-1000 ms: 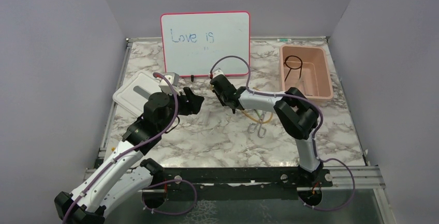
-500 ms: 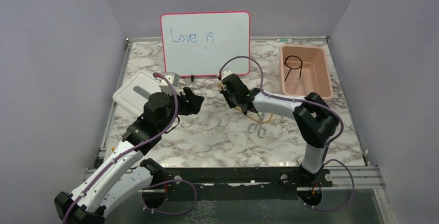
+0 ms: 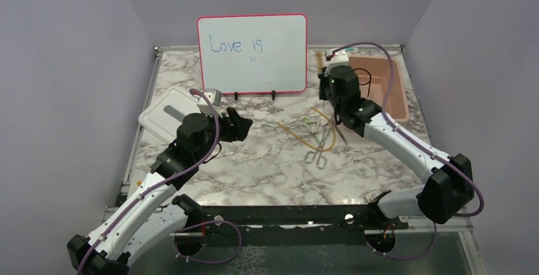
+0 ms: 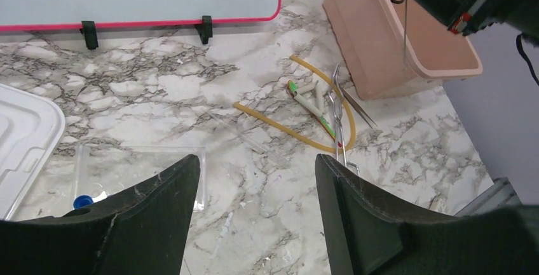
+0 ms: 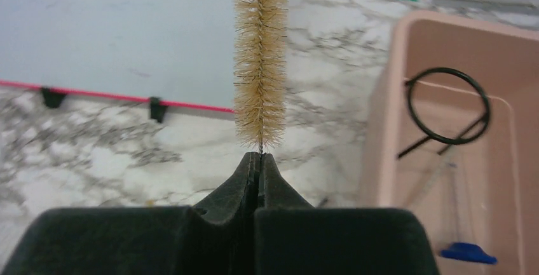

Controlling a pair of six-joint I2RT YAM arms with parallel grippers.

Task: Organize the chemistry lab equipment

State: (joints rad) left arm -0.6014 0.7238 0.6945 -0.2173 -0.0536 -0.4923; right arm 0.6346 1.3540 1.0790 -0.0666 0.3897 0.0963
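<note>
Nearest to us, at about 9 o'clock from the middle of the surface point(image 3: 267, 167), our left gripper point(image 3: 240, 124) is hovering released, its fingers spread and nothing between them. It is sitting exactly where it was a second ago.

Just past it, at the centre, the loose items are lying in a tangle. The amber rubber tube point(image 4: 273, 124) is looping around the metal scissors point(image 4: 341, 126) and the short white pieces with green tips point(image 4: 311, 103). A clear piece with a blue cap point(image 4: 82, 202) is lying toward 9 o'clock, beside the white lid point(image 4: 25, 135).

The change is farther out. A second ago our right gripper point(image 5: 259, 160) was working low at the centre, below the whiteboard point(image 3: 252, 53). Now we are holding it up at 1 o'clock, clenched on the wire stem of a bristle brush point(image 5: 259, 59), with the brush standing upright out of the tips. We are carrying it right beside the left wall of the pink bin point(image 5: 381, 129).

Inside the bin, at 2 o'clock, the black wire ring point(image 5: 445, 141) is already resting, with something blue point(image 5: 467, 253) near it.

We are judging the pick as done and the brush as the next item to be sorted. The move ahead is likely to take it over the rim and let it go. The tangle at the centre is waiting after that.
</note>
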